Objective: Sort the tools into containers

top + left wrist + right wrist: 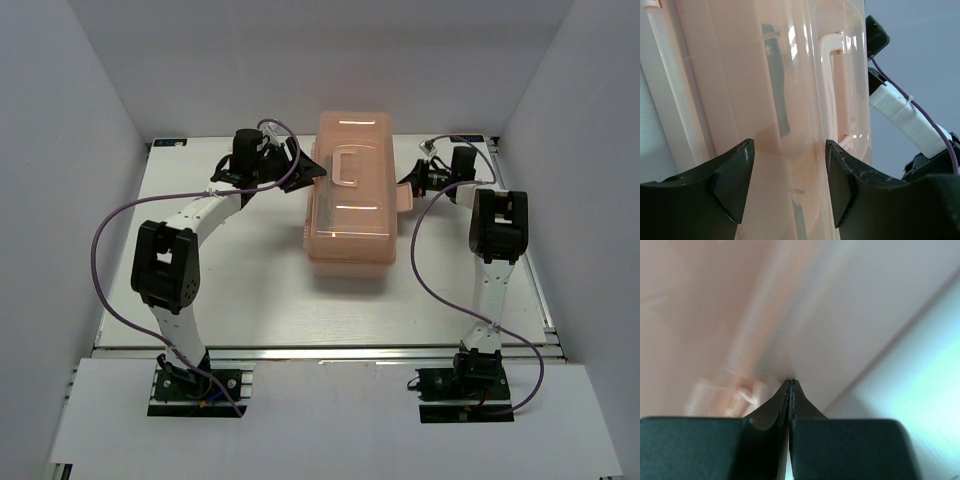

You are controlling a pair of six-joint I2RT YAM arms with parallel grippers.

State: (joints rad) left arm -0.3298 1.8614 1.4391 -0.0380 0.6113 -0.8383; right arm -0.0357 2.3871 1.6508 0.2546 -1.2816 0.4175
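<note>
The salmon-pink translucent toolbox (350,215) stands closed in the middle of the table, its lid handle (347,165) on top. No tools lie in the open; dark shapes (777,85) show through the toolbox wall (730,75) in the left wrist view, too dim to name. My left gripper (318,170) is open and empty at the box's left side, its fingers (737,170) close to the wall. My right gripper (410,182) is shut with nothing between the jaws, its tips (791,382) right at the box's right side by a pink tab (405,195).
White table (230,290) inside grey walls, with a metal rail (320,350) along the near edge. My right arm's white link (900,107) and purple cable show beyond the toolbox in the left wrist view.
</note>
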